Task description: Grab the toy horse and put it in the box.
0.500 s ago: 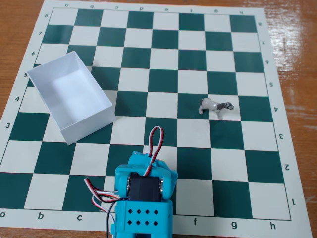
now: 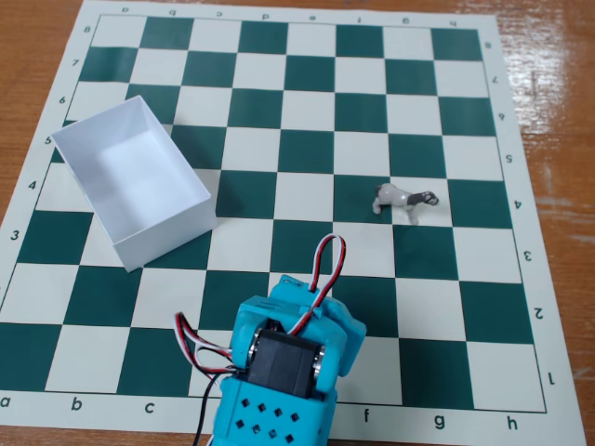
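The toy horse (image 2: 402, 199) is a tiny grey-and-white figurine with a darker head. It stands on the chessboard right of centre, on the border of a green and a white square. The box (image 2: 165, 232) is white, open-topped and empty, and sits at the board's left side, turned at an angle. My cyan arm enters from the bottom centre. Its gripper (image 2: 303, 292) points up the board, about two squares below and left of the horse and right of the box. The arm's body hides the fingers, so I cannot tell whether they are open or shut.
The green-and-white chessboard mat (image 2: 307, 102) lies on a wooden table (image 2: 37, 56). Red, black and white wires (image 2: 325, 260) loop over the arm's wrist. Nothing else stands on the board.
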`<state>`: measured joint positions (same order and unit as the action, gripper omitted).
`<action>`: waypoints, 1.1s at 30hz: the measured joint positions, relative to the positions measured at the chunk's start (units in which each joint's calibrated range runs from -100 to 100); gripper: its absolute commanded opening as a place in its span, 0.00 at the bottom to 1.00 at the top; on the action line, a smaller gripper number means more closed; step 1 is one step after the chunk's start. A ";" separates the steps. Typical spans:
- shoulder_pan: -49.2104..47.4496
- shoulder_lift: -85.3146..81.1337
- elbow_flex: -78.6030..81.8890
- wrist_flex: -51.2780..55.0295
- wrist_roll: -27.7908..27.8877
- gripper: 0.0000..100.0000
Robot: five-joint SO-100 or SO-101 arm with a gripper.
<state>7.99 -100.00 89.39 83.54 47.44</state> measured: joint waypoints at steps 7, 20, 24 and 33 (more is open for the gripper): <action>0.15 0.00 -0.18 0.00 0.00 0.15; 4.11 14.81 -11.15 -17.60 1.51 0.16; 4.48 23.23 -17.04 -19.09 1.51 0.16; 6.65 47.23 -35.18 -25.13 1.51 0.16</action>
<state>14.64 -52.77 54.22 58.41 48.95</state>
